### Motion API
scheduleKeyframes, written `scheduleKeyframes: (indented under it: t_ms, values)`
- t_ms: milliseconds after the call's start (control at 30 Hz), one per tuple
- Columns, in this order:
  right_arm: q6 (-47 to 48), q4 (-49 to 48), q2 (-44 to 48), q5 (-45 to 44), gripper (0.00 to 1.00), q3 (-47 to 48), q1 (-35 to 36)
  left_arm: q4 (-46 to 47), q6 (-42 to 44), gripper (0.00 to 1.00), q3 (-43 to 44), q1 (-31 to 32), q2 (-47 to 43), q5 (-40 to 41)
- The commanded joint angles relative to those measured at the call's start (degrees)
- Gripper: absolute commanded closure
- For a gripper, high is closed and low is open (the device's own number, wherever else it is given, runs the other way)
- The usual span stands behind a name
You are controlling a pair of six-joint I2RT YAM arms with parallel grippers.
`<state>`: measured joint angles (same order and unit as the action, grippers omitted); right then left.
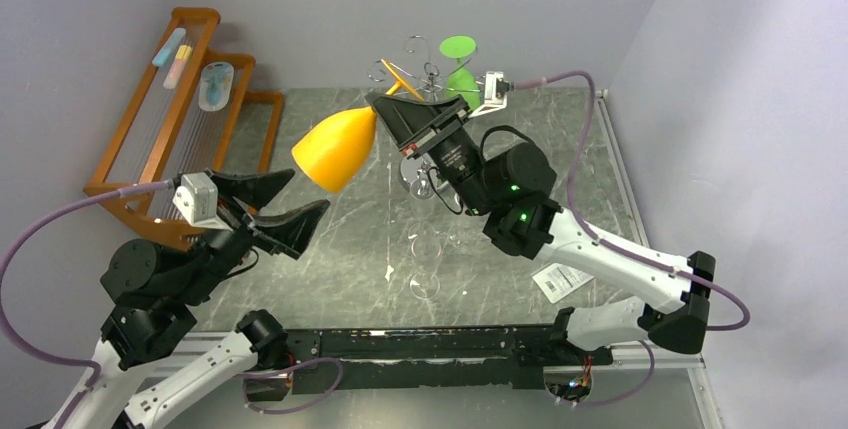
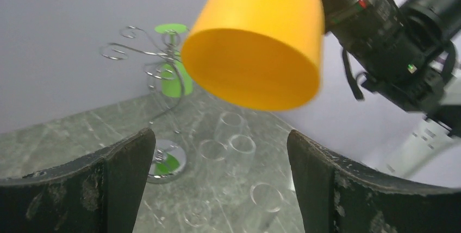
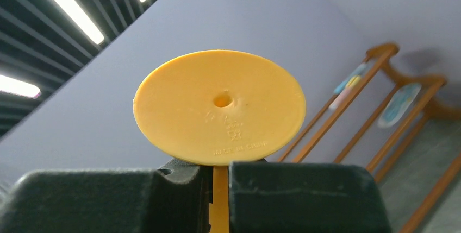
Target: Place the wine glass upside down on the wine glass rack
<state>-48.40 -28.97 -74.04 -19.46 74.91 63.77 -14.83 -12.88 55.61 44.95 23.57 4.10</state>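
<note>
The wine glass point(image 1: 335, 149) is pinched by its stem in the right tool point(image 1: 385, 107) for hanging on the rack point(image 1: 430, 74); the left tool point(image 1: 308, 191) is spread

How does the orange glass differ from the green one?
The orange glass is clamped by its stem in the right gripper; the green glass hangs on the wine glass rack. The orange glass lies tilted in mid-air; the green glass is foot-up. Both are stemmed.

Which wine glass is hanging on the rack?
The green glass, foot up on the wire rack. The orange glass is in the right tool; the clear glasses are on the table.
</note>
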Motion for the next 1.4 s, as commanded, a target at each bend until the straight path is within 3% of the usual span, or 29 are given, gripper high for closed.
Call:
scheduleKeyframes:
  t_ms: [0,100,167,333,433,533,600,667,867,1167,1367]
  values:
    - [18.16,-2.52,1.38,2.11,1.00,-0.32,0.00,-4.50,-3.87,0.05,2.27,0.31,-0.38,-11.29]
    - [24.70,-2.29,2.41,4.85,1.00,-1.12,-0.04,-3.87,-5.31,0.07,6.69,0.31,2.78,-20.94]
    - [28.92,-2.79,3.45,6.69,1.00,-2.34,-0.04,-4.09,-6.41,0.08,10.06,0.31,5.24,-23.26]
    - [34.58,-1.94,6.17,5.30,1.00,-4.49,-0.04,-4.31,-9.77,0.06,14.07,0.31,7.57,-20.07]
    - [38.89,-2.21,7.12,8.91,1.00,-5.89,-0.04,-2.07,-14.49,0.06,13.92,0.31,9.17,-18.05]
    - [43.91,-1.12,7.50,11.55,1.00,-6.61,0.00,6.56,-24.32,0.06,11.30,0.29,11.57,-18.25]
    - [47.16,-2.45,7.99,11.42,1.00,-7.93,-0.03,21.34,-32.67,0.07,6.32,0.31,13.33,-21.77]
    - [50.65,-2.19,7.85,11.68,1.00,-8.04,-0.05,29.34,-37.53,0.08,4.89,0.27,16.02,-22.00]
    - [55.30,-0.79,7.77,14.14,1.00,-9.53,-0.09,17.85,-40.22,0.10,12.21,0.31,21.92,-11.95]
    - [60.00,-1.08,5.54,14.11,1.00,-9.90,-0.20,22.23,-42.63,0.16,6.97,0.31,18.35,-4.93]
    - [63.00,1.88,3.23,18.34,1.00,-7.67,-0.20,6.04,-46.64,0.43,11.15,0.31,18.88,3.01]
